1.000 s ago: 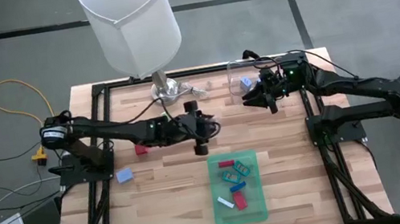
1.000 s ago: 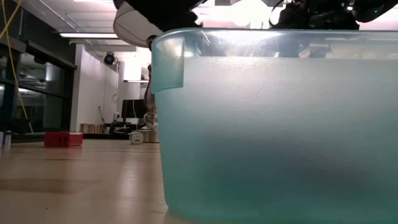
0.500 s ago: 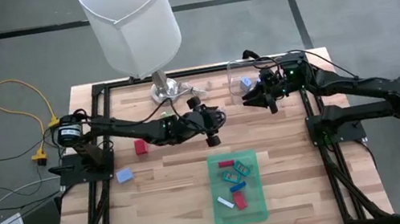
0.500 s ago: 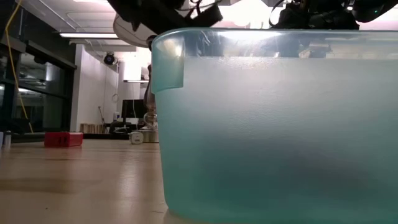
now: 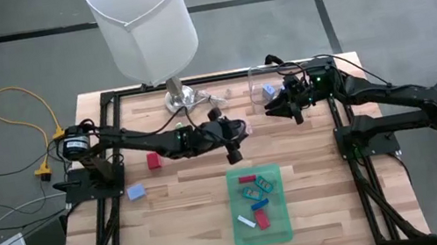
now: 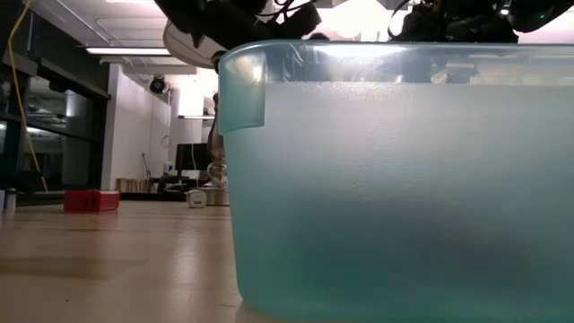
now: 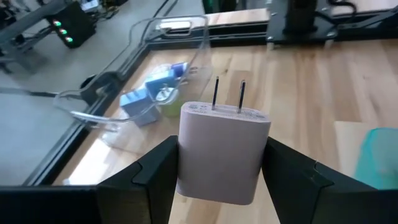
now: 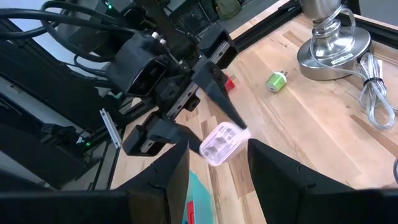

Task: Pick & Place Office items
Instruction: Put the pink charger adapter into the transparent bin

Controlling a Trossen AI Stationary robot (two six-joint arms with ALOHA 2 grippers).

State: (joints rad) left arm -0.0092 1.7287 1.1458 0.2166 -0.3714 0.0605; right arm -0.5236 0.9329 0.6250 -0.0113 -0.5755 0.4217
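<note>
Several small office items (image 5: 256, 201) lie in the green tray (image 5: 264, 232) at the table's (image 5: 180, 209) near side, beyond which the left pincer (image 5: 235, 144) grasps a white plug adapter (image 7: 222, 152), while the right pincer (image 5: 281, 110), farther back beside the clear container (image 5: 262, 84), is released.

We see a pale pink plug charger (image 7: 224, 152) w/ two prongs up, clamped in the left gripper (image 7: 221, 171). A red block (image 5: 153, 160) & blue block (image 5: 135, 192) lie apart on the wood. Several red, blue, teal & white pieces (image 5: 257, 200) lie in the green tray (image 5: 283, 229).
</note>
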